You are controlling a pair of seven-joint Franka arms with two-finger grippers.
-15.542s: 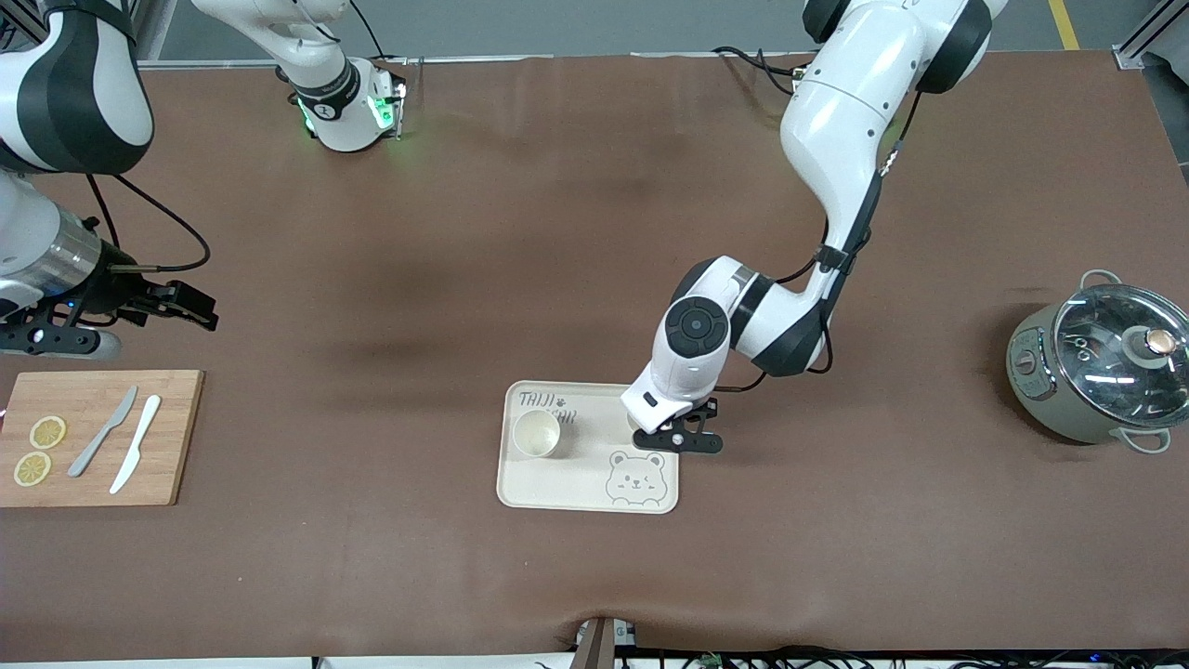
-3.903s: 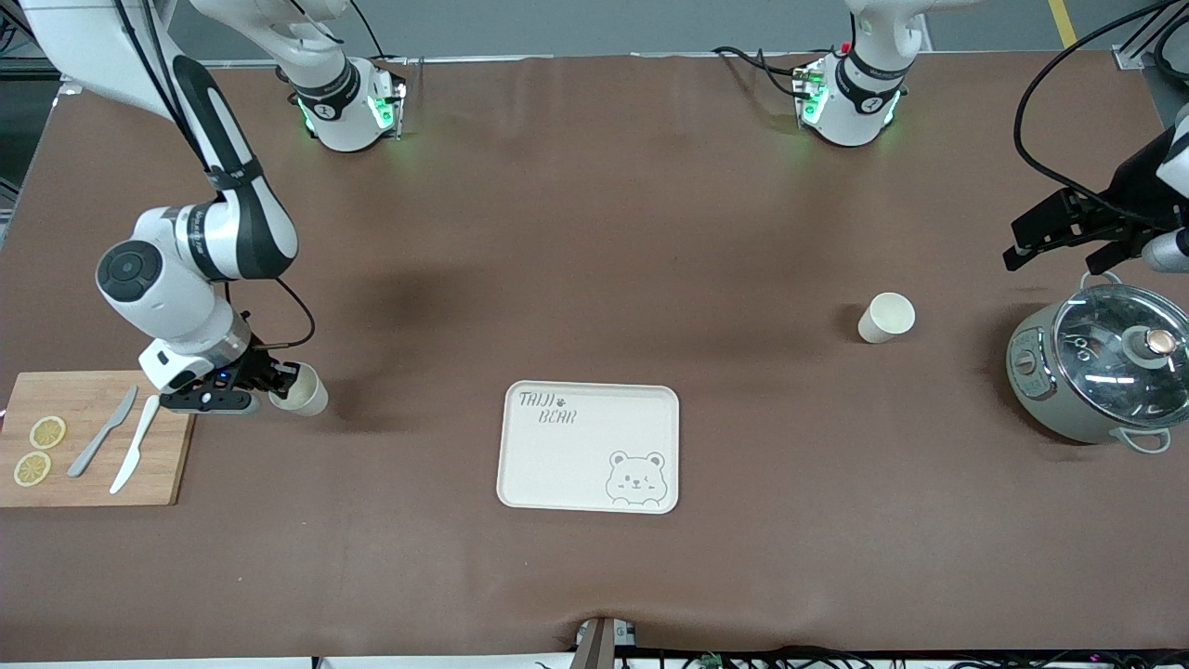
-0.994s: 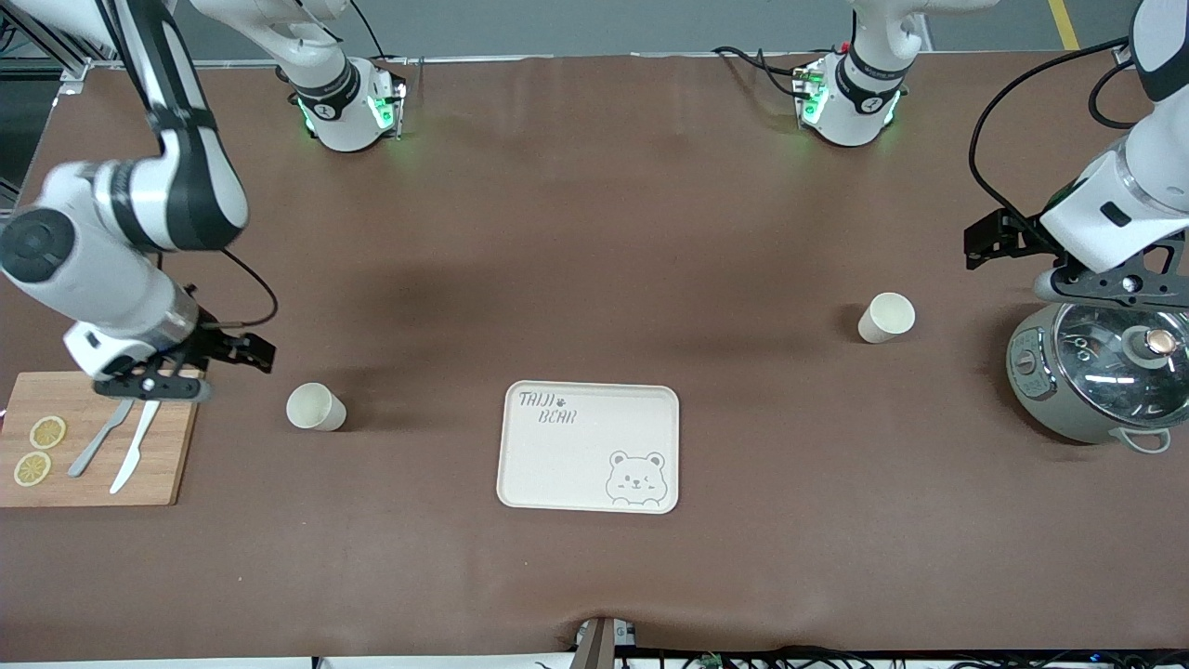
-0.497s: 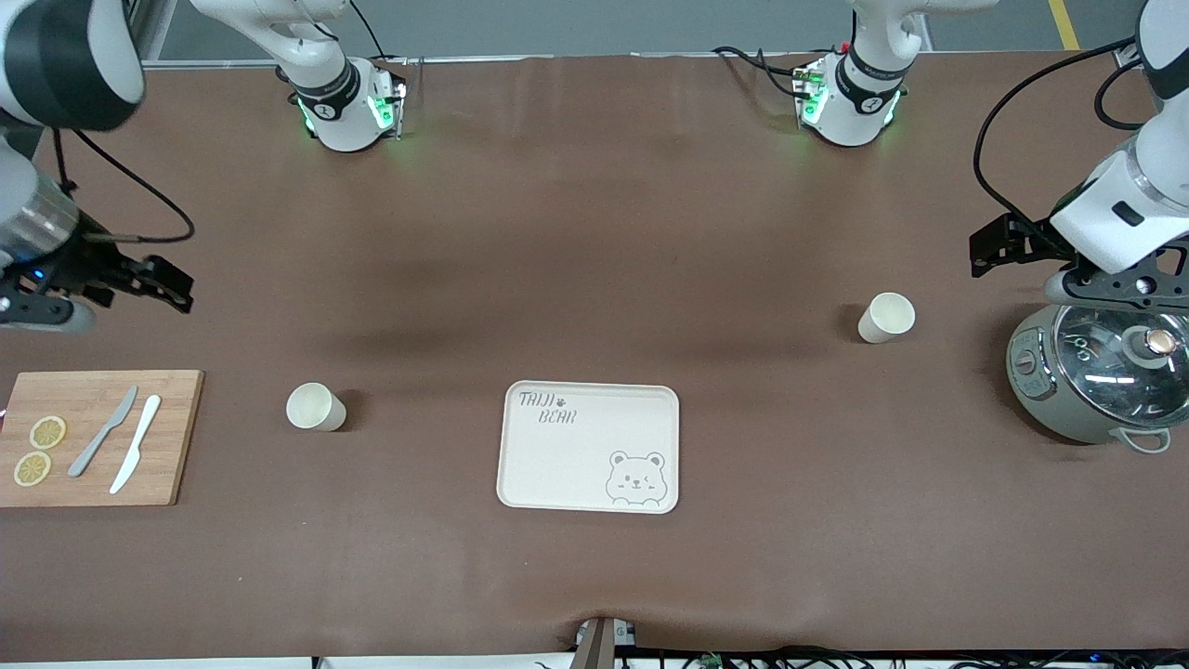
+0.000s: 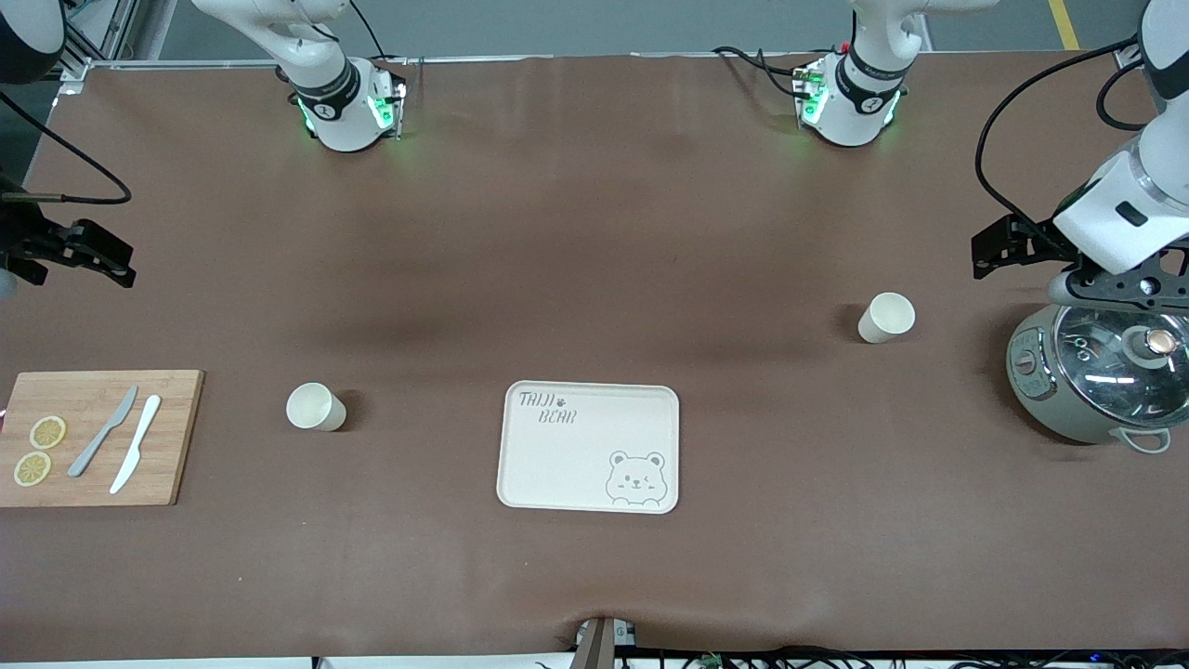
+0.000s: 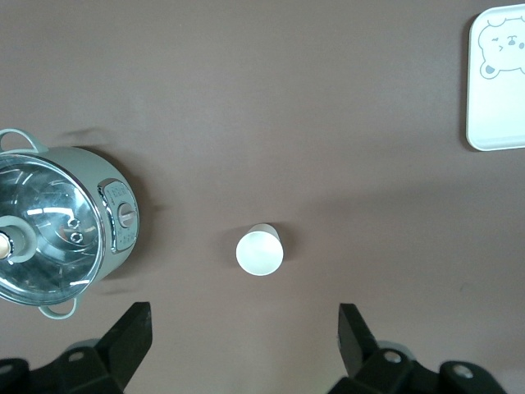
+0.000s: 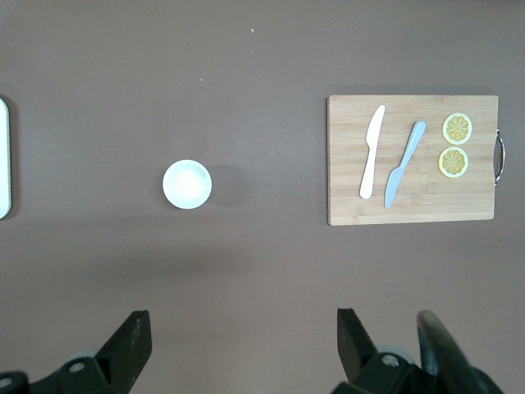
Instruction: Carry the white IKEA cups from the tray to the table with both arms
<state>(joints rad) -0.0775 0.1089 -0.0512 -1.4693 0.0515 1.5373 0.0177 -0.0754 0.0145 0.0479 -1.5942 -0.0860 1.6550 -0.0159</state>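
Observation:
Two white IKEA cups stand upright on the brown table, both off the bear tray. One cup is toward the right arm's end, beside the cutting board; it also shows in the right wrist view. The other cup is toward the left arm's end, beside the pot; it also shows in the left wrist view. My right gripper is open and empty, high over bare table. My left gripper is open and empty, over the table next to the pot. Both wrist views show the jaws spread wide, right and left.
A wooden cutting board with two knives and lemon slices lies at the right arm's end. A grey pot with glass lid stands at the left arm's end. The cream tray holds nothing.
My right gripper let go of its cup on the table, then rose and drew back toward the table's end. My left gripper has hardly moved in the last second.

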